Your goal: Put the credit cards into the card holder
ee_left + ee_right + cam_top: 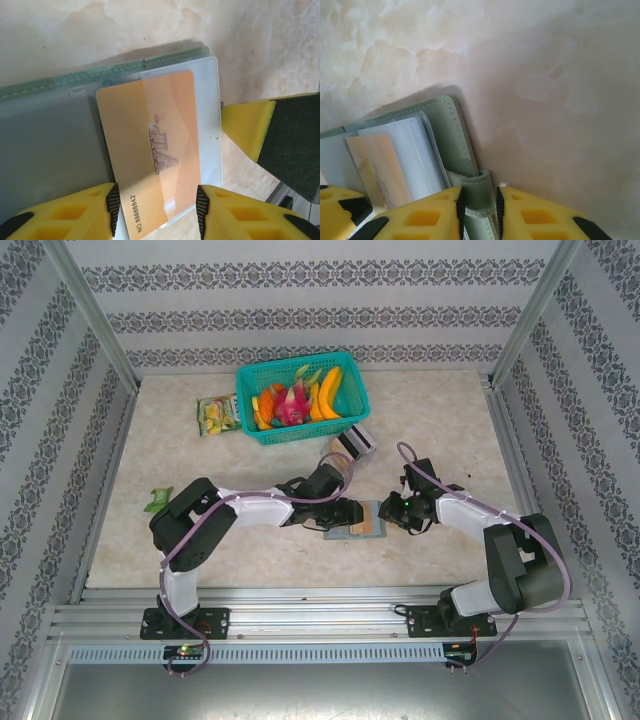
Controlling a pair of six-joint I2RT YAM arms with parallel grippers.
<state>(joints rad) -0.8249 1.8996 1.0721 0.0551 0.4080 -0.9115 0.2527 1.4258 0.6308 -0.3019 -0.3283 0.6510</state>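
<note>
Yellow fingers of the left claw (158, 202) stand parted on either side of the orange card (150, 145), with a sliver of gap at one pad, so I judge it open, not pinching. That card lies partway inside a clear pocket of the card holder (55, 145), one long side sticking out. On the holder's other side the right claw (479, 205) is closed on its green strap (470, 180). The card looks thin, stiff and slick (light, too) and is best nudged at the protruding long side. The holder is soft and could slide or fold. Its pocket mouth is the edge to mind. Bare counter (545, 75) lies beyond the holder, and the teal basket (300, 432) sits well beyond it.
</note>
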